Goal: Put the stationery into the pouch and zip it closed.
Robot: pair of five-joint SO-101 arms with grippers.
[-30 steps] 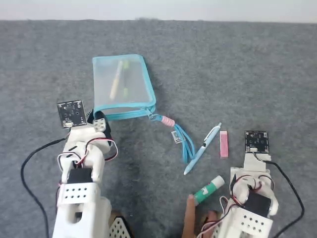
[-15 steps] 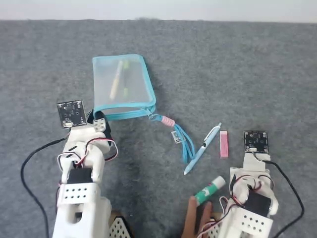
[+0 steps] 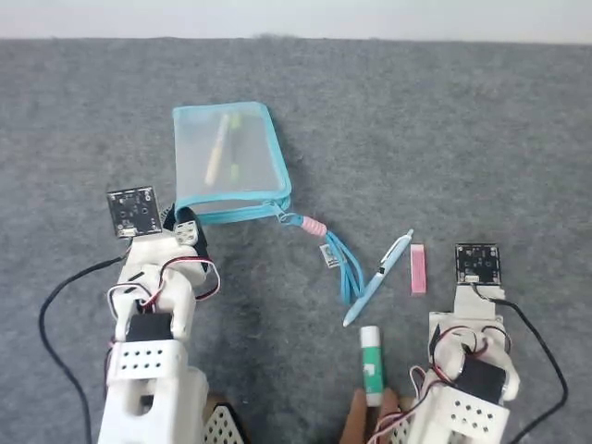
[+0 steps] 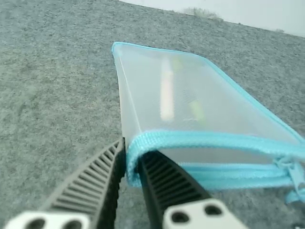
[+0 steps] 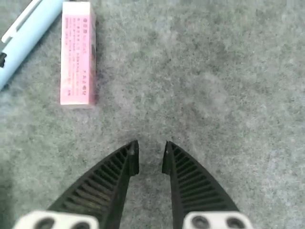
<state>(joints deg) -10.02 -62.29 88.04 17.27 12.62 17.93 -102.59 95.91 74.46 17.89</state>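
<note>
A translucent pouch (image 3: 227, 159) with blue trim lies at the back left, with a cream pen and a green marker inside. My left gripper (image 4: 132, 164) is shut on the pouch's (image 4: 190, 107) near corner edge, seen in the high view at the left gripper (image 3: 186, 225). Its zipper pull and blue strap (image 3: 342, 264) trail to the right. A light blue pen (image 3: 377, 279), a pink eraser (image 3: 418, 269) and a green-and-white glue stick (image 3: 370, 363) lie on the mat. My right gripper (image 5: 149, 155) hovers just short of the eraser (image 5: 77, 52), barely open and holding nothing.
A person's hand (image 3: 356, 421) rests at the front edge, just below the glue stick and between the two arm bases. The grey felt mat (image 3: 444, 129) is bare at the back right.
The person's hand turned the glue stick from slanted to pointing straight away and set it a little left, then drew back. Both arms stayed still.
</note>
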